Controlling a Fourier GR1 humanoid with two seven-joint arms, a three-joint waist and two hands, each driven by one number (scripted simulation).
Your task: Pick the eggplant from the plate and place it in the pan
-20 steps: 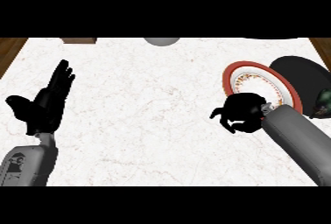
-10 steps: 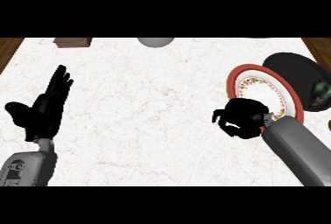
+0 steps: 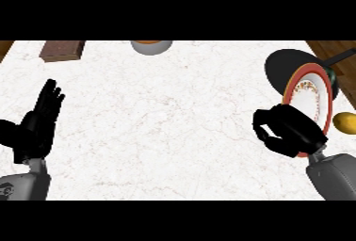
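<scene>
Right hand [image 3: 288, 132] gripping the plate's [image 3: 314, 92] rim, the plate tilted up; left hand [image 3: 31, 134] spread; pan [image 3: 285, 63] behind.

White marble counter [image 3: 173, 117], faintly veined in grey, filling nearly the whole view, with brown wood showing beyond both far corners. Near the far left corner, a brown wooden block [image 3: 62, 50], lying flat, long side along the far edge. Farther right along that edge, a grey bowl [image 3: 151, 47] with something orange inside, cut off at the top. On the right, a round black pan [image 3: 292, 62], handle [image 3: 342, 54] angled toward the far right. Overlapping the pan's near rim, a red-rimmed plate [image 3: 314, 96] with patterned white centre, lower part hidden. Just beside the plate, at the right edge, a small yellow fruit [image 3: 344, 121].
</scene>
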